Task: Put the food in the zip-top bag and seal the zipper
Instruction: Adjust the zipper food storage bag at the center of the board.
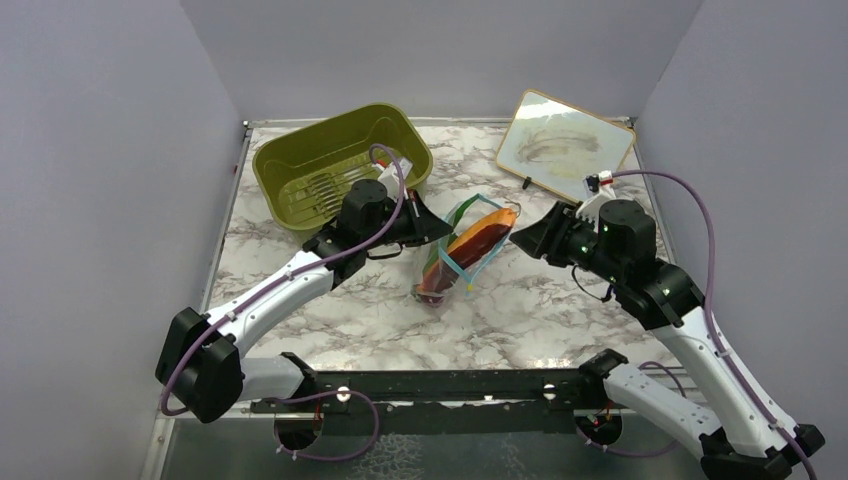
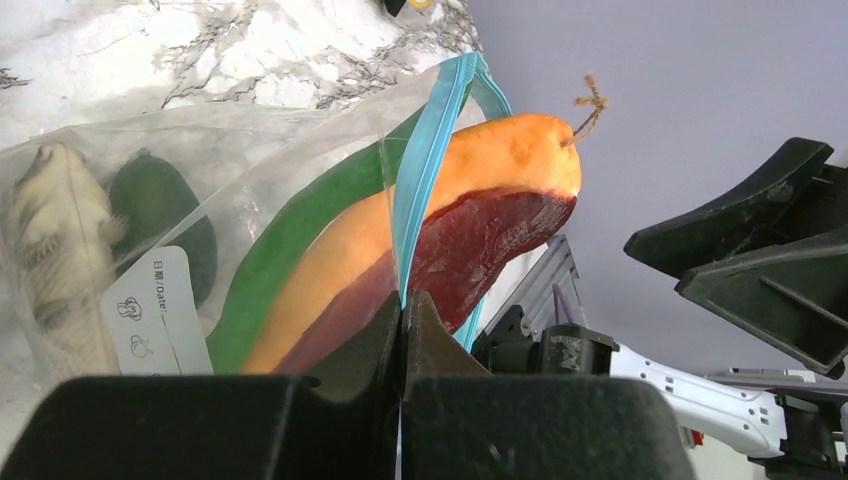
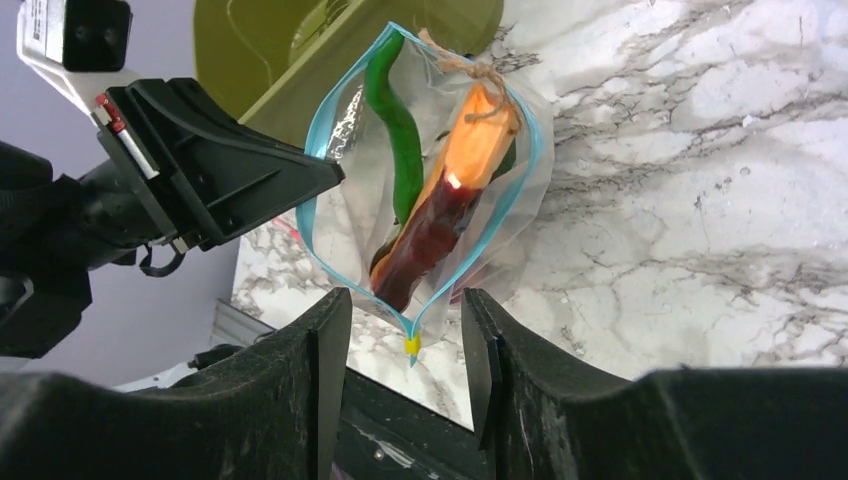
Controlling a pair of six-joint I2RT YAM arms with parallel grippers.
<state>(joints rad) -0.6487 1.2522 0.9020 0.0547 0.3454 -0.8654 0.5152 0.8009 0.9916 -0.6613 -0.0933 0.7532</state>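
Left gripper (image 2: pixel 402 305) is clamped tight on the blue zipper (image 2: pixel 425 170) — zip-top bag (image 1: pixel 462 255) at the middle of the marble table (image 1: pixel 560 310), mouth gaping, orange-red hot-dog piece (image 3: pixel 450 190) poking out; right gripper (image 3: pixel 405 305) not quite half open — holding nothing.

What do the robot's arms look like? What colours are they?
The left arm and right arm are both white tubes with chunky black joints. A purple cable loops along each one. The fingers are matte black, flat-sided wedges.
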